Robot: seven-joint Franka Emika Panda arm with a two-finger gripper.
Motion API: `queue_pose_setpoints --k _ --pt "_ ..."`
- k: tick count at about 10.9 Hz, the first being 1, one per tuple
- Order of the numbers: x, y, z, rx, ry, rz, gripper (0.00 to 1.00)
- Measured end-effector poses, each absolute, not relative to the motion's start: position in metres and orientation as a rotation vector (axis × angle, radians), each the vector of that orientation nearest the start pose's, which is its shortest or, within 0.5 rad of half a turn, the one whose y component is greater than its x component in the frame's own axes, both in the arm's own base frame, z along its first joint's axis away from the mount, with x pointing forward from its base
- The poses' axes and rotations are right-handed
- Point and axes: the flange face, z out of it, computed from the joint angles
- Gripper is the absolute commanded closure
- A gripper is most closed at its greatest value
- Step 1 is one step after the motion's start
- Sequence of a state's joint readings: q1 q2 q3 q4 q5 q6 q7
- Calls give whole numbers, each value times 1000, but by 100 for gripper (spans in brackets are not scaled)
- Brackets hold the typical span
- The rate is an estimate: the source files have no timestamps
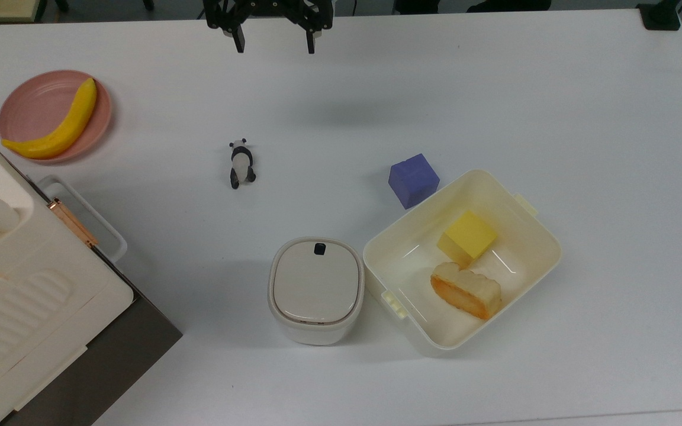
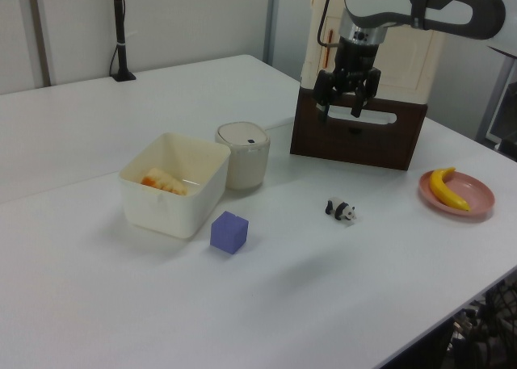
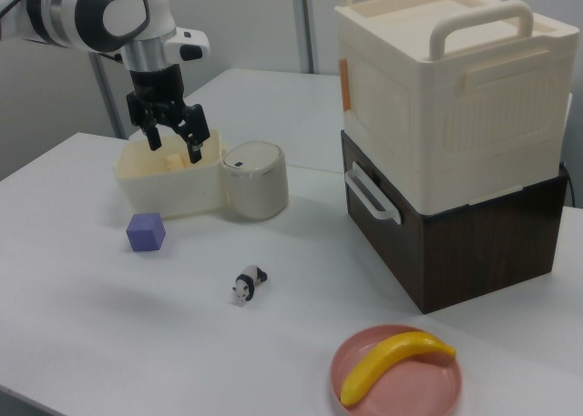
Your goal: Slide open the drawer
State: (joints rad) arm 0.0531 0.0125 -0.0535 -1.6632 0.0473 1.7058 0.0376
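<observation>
End effector hangs high with fingers spread, well apart from the dark brown wooden drawer. It should drop level with the white translucent loop handle, straddle it squarely and pull straight out along the counter.

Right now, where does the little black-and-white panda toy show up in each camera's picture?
Top view: small black-and-white panda figurine, left of centre.
Left view: lower right of centre.
Right view: low, left of centre.
Shared landmark: the purple foam cube on the table nearby.
</observation>
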Motion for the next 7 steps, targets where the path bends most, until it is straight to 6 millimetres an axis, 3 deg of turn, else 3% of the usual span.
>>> queue_pose_setpoints --k 7 --pt "570 5 576 -3096 26 -17 0"
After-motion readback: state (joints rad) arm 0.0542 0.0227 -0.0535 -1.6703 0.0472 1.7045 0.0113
